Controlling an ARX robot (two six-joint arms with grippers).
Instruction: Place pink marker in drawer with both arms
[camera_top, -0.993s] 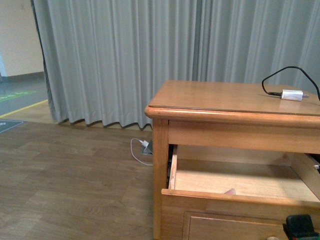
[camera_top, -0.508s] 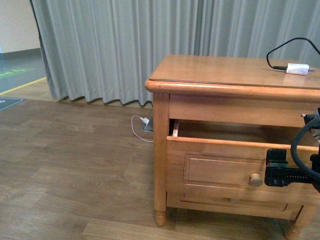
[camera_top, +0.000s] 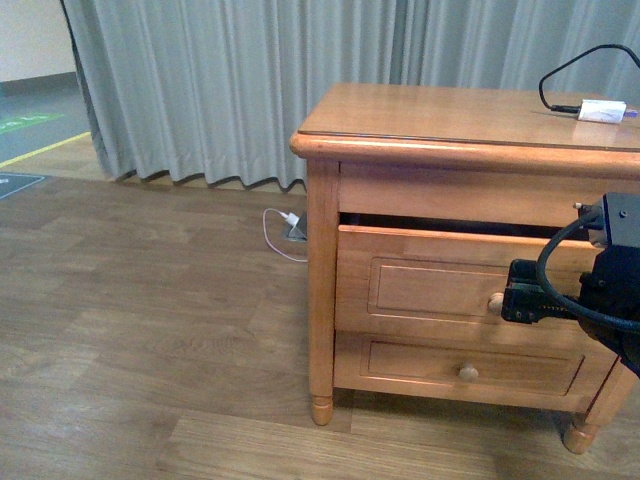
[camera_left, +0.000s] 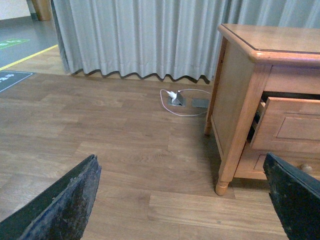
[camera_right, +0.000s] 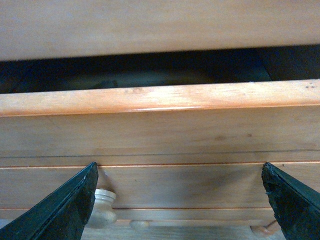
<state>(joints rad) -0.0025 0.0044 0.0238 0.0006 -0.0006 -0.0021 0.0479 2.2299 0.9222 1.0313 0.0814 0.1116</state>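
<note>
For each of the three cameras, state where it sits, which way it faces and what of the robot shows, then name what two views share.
Front: on the body, facing the cabinet; right arm before the upper drawer.
Left wrist: faces floor and cabinet side; open left claw frames it.
Right wrist: close on the drawer front, open right claw.
Shared: the drawer's knob.
</note>
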